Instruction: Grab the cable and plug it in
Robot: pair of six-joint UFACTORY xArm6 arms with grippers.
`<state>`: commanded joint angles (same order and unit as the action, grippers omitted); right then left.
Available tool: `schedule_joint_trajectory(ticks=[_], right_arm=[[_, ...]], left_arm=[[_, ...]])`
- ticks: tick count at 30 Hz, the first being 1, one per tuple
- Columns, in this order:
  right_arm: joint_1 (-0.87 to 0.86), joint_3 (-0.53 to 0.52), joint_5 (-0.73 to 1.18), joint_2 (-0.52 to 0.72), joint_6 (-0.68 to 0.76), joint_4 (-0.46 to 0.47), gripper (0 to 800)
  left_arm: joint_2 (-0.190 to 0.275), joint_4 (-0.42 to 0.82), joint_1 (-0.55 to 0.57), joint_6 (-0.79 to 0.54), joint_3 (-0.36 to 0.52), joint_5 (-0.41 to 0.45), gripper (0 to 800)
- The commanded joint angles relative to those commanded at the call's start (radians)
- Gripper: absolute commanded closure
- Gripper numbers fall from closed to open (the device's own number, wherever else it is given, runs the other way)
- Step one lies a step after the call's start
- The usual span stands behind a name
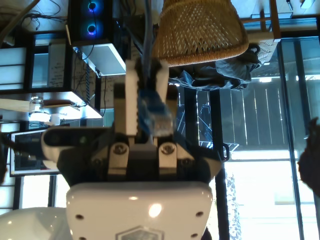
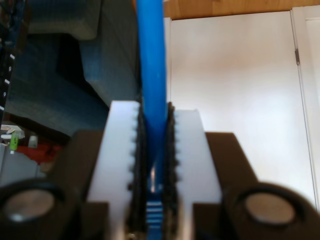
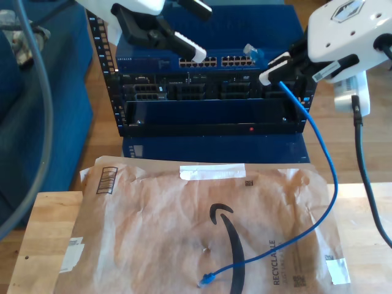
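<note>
Insertion step in hand: first gripper (image 1: 146, 67) fingers clenched on cable (image 1: 156, 117) plug end, second gripper (image 2: 155, 107) fingers clenched on cable. Next: align plug with network switch (image 3: 208, 61) port.

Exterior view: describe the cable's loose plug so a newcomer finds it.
A brown envelope covers the wooden table. Near its front edge, left of the black arrow logo's lower part, lies a small blue plug. The cable's other plug is up in the air before the rack.

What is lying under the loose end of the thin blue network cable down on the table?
A crumpled brown paper mailer lies under the blue cable's loose plug. The mailer rests on a light wooden table; what it covers there can't be seen.
</note>
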<state>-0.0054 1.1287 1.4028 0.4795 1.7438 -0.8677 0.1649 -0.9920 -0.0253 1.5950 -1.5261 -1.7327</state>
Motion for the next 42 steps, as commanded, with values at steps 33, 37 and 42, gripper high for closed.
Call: schedule_joint_trajectory(ticks=[33, 37, 42], right_arm=[[0.025, 0.044, 0.0, -0.04, 0.002, -0.046, 796], [0.028, 0.046, 0.0, -0.041, 0.002, -0.046, 796], [0.034, 0.046, 0.0, -0.043, 0.002, -0.044, 796]], left_arm=[[-0.028, 0.0, 0.081, 0.017, -0.038, 0.009, 1], [-0.028, 0.0, 0.086, 0.021, -0.04, 0.009, 1], [-0.026, 0.002, 0.086, 0.021, -0.04, 0.009, 1]])
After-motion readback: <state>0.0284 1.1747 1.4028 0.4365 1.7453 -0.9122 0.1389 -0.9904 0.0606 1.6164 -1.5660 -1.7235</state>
